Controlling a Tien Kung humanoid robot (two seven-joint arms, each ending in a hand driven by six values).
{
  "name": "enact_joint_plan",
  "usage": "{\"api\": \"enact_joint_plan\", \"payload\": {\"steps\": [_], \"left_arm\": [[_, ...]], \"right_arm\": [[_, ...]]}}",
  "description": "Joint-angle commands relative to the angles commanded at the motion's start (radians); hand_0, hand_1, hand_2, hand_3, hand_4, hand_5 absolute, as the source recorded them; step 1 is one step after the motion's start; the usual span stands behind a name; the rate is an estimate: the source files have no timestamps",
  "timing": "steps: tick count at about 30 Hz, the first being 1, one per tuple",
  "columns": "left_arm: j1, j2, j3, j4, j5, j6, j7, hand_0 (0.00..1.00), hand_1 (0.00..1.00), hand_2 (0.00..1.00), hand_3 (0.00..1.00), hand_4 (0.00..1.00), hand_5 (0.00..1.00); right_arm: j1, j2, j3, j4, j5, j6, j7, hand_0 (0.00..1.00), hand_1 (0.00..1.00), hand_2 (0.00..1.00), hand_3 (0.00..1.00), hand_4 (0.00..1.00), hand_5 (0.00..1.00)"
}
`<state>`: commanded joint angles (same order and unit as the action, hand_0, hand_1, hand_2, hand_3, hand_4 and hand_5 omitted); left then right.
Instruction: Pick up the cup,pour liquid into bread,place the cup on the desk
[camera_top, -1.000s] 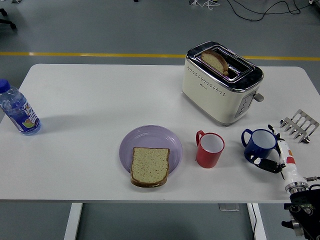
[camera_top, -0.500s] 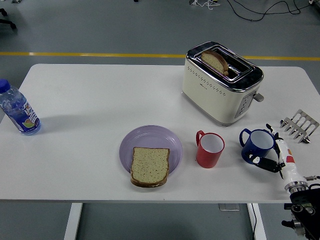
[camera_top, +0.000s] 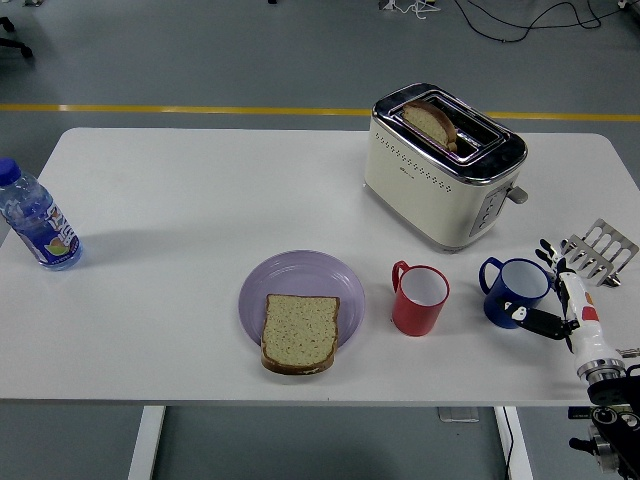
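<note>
A blue cup stands upright on the white table at the right, its handle pointing left. My right hand comes in from the lower right corner. Its fingers are spread beside the cup's right side, the thumb at the cup's lower front and the other fingers behind its rim, and it does not hold the cup. A slice of bread lies on a purple plate left of centre. A red cup stands between the plate and the blue cup.
A cream toaster with a slice of toast in it stands behind the cups. A metal toast rack lies at the right edge, just behind my hand. A blue water bottle stands at the far left.
The blue cup shifted slightly to the left. My right hand has risen a little and opened slightly wider, still beside the cup.
</note>
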<state>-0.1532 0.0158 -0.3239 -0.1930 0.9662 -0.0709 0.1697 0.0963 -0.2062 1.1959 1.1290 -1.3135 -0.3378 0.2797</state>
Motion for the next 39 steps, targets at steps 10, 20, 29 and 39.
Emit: {"api": "enact_joint_plan", "payload": {"steps": [10, 20, 29, 39], "left_arm": [[0.000, 0.000, -0.002, 0.000, 0.002, 0.000, 0.000, 0.668, 0.735, 0.736, 0.628, 0.394, 0.998], [0.000, 0.000, -0.004, 0.000, 0.002, -0.001, 0.000, 0.668, 0.735, 0.736, 0.629, 0.394, 0.998], [0.000, 0.000, -0.003, 0.001, 0.003, -0.001, 0.000, 0.668, 0.735, 0.736, 0.628, 0.395, 0.998], [0.001, -0.001, -0.003, 0.001, 0.003, -0.002, -0.001, 0.668, 0.736, 0.737, 0.630, 0.395, 0.998]], "right_arm": [[-0.032, -0.016, 0.008, 0.181, 0.055, -0.015, -0.003, 0.921, 0.838, 0.958, 0.998, 0.946, 0.059], [-0.035, -0.016, 0.085, 0.304, 0.121, -0.045, -0.002, 0.911, 0.830, 0.947, 0.998, 0.938, 0.085], [-0.052, -0.021, 0.198, 0.425, 0.262, -0.032, -0.023, 0.897, 0.817, 0.931, 0.971, 0.926, 0.108], [-0.069, -0.022, 0.344, 0.501, 0.601, 0.021, -0.073, 0.804, 0.716, 0.792, 0.806, 0.811, 0.228]]}}
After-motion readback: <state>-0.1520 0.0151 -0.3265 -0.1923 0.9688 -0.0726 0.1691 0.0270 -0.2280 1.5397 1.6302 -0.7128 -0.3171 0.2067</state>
